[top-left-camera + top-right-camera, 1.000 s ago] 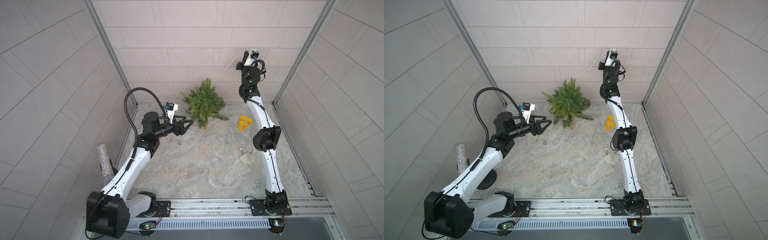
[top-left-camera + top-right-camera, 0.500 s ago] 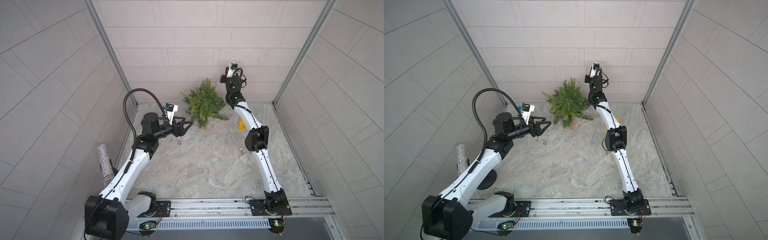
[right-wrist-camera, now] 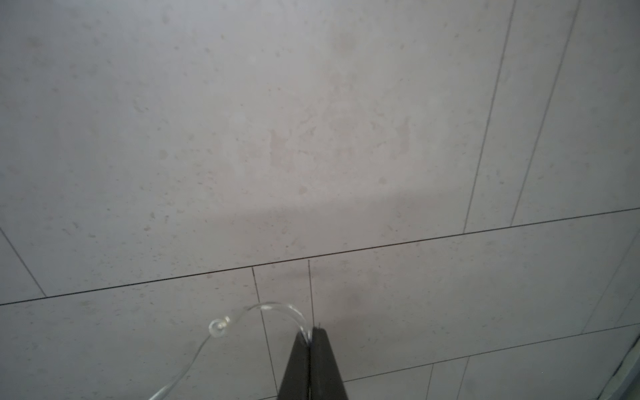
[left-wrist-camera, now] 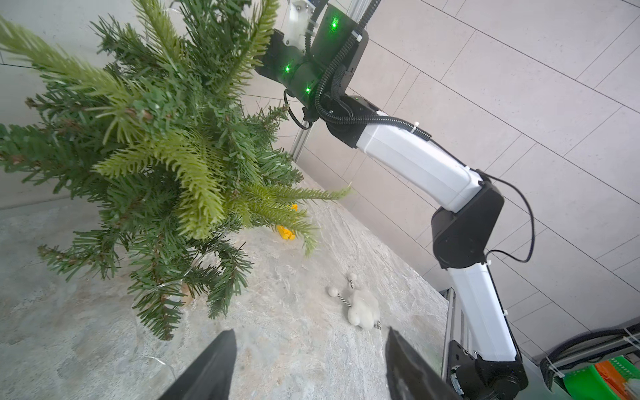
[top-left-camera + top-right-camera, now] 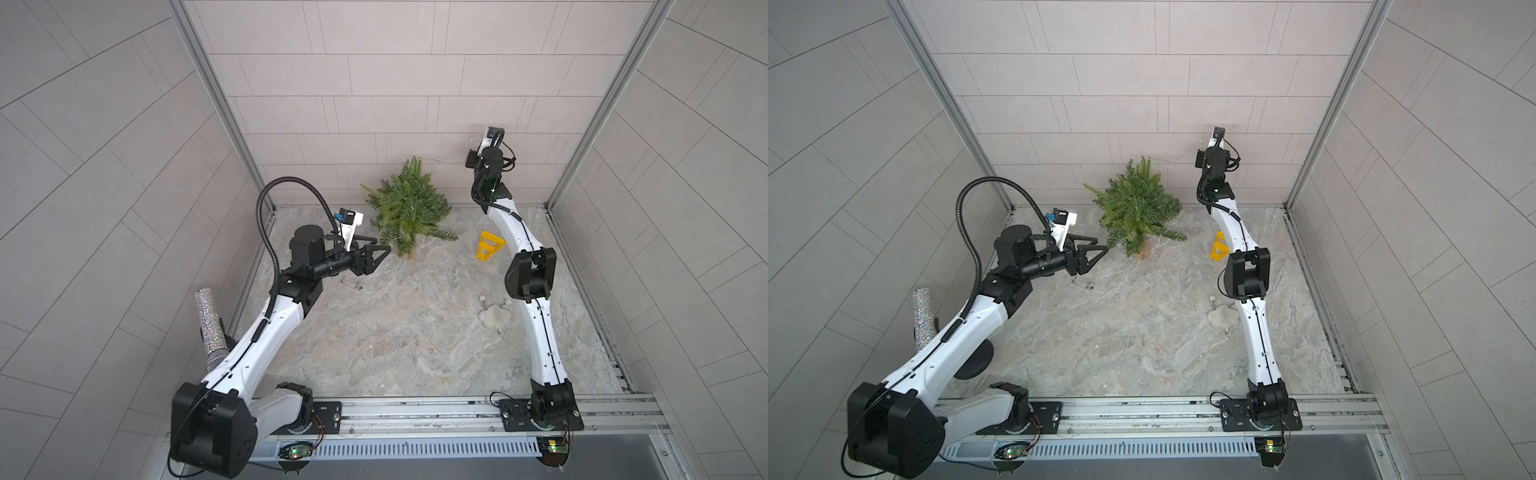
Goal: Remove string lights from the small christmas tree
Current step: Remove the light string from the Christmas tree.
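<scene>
Green needle-branched small christmas tree [image 5: 409,208]: stood upright on the marbled grey table [image 5: 395,332].
Thin, clear-bulbed wire string lights [image 3: 270,308]: were pinched in the closed right jaws, high beside the tree.
Left jaws: gaped empty near the tree.

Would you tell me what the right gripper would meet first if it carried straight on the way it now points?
Most likely the wall: the right gripper, shut on the string lights, points at bare tile with nothing between in the wrist view. How far off it is, I cannot tell.
</scene>
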You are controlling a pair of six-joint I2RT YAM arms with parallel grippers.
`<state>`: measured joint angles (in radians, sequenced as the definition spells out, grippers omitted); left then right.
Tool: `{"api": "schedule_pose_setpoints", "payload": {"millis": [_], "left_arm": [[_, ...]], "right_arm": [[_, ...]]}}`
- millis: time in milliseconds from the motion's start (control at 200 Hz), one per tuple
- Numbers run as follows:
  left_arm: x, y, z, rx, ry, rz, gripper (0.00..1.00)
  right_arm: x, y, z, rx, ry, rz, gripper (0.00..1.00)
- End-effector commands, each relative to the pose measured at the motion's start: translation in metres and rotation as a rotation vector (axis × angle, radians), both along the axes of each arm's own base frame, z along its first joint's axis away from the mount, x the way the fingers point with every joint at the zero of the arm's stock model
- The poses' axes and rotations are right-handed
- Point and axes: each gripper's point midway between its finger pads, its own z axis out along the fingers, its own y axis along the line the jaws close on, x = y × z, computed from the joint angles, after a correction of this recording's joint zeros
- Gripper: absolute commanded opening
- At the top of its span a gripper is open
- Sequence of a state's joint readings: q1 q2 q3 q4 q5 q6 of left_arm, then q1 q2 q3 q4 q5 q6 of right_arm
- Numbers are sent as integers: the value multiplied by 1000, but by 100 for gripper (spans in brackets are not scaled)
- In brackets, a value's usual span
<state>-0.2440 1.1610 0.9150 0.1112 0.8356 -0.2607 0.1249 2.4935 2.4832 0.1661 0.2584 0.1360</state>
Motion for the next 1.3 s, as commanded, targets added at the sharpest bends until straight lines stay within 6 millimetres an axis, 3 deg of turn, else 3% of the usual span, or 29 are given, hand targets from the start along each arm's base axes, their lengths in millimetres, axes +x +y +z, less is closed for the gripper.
{"api": "schedule_pose_setpoints", "payload": {"millis": [0,225,455,595,746,966,1146,1296], "left_arm": [[-4,0,14,-6,-57,-3,72],[-10,-1,17,-13,-63,-13,72],[-10,2,20,-17,-60,10,72],[9,14,11,50,-7,133,71],[28,11,11,125,10,169,73],[62,6,21,213,-16,237,83],[93,-4,54,232,-101,249,81],[110,-28,69,245,-200,183,79]], "right_arm": [[-26,-12,25,-11,-9,-67,0],[-60,-54,20,2,8,-124,0],[-88,-50,38,-16,3,-89,0],[-106,-53,40,-31,16,-100,0],[-123,-56,40,-52,21,-106,0],[-127,-49,34,-36,32,-65,0],[-128,-43,28,-1,34,-28,0],[-128,-42,19,13,49,-21,0]]}}
